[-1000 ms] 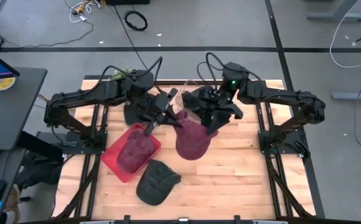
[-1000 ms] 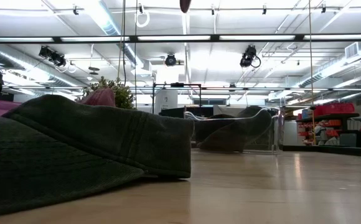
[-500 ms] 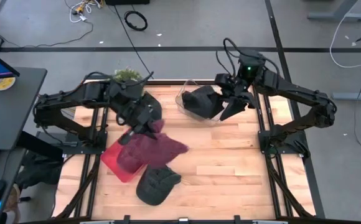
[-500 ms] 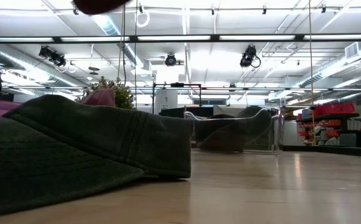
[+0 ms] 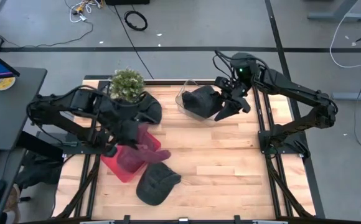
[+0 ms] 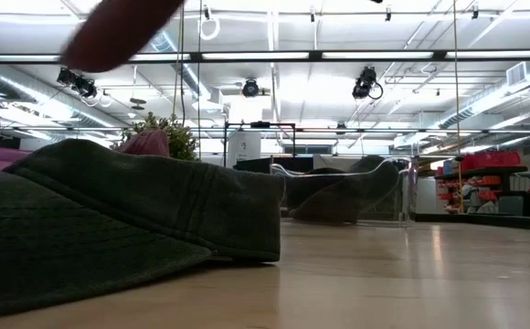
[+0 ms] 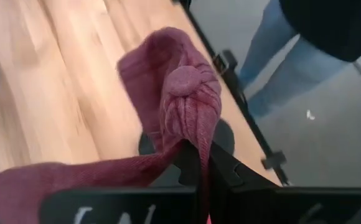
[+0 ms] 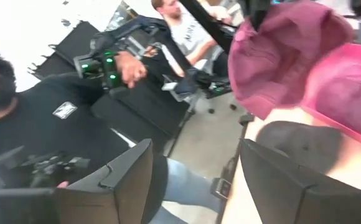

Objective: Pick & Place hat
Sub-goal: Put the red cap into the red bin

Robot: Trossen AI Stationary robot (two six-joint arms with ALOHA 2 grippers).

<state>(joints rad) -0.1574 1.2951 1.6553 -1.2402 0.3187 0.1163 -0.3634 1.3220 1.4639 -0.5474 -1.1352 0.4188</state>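
Left end effector (image 5: 132, 138) reaches high over the tabletop's left side, fingers clamped. Right end effector (image 5: 235, 106) hovers at the back right, its 2 fingers spread.

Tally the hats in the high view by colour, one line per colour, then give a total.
Maroon hats: 2, the maroon hat held by the left tool and another maroon hat in the red bin
Dark hats on the table: 2
Dark hat in the clear bin: 1
Total: 5
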